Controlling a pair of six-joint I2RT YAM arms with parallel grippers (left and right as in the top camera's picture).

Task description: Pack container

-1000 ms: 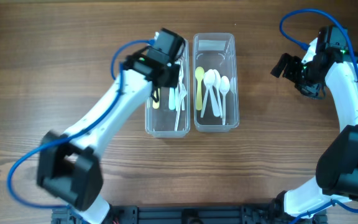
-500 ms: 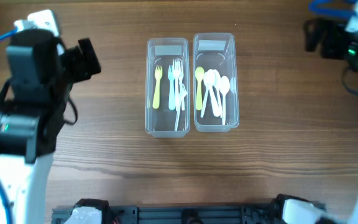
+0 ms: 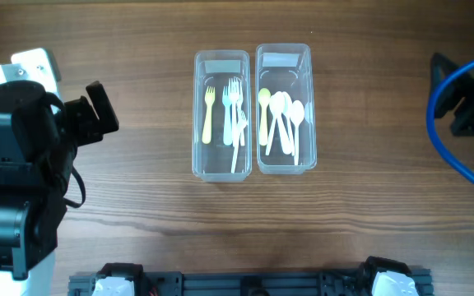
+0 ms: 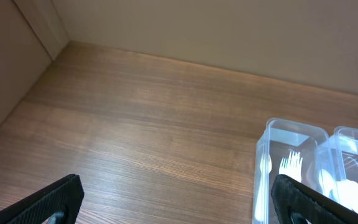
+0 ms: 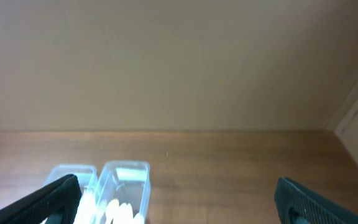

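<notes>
Containers side by side at the middle of the table [image 3: 138, 214]: left container [image 3: 212, 164] holds forks [image 3: 234, 111], right container [image 3: 285, 166] spoons [image 3: 282, 115]; left gripper [image 4: 179, 200] and right gripper [image 5: 179, 200] hang spread, empty, well aside, so packing looks complete.

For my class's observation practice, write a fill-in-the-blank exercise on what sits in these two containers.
The left container holds only ____.
The right container holds only ____.
The leftmost fork is ____ in colour.
The left pincer is ____, holding nothing.
Missing words: forks, spoons, yellow, open.
</notes>
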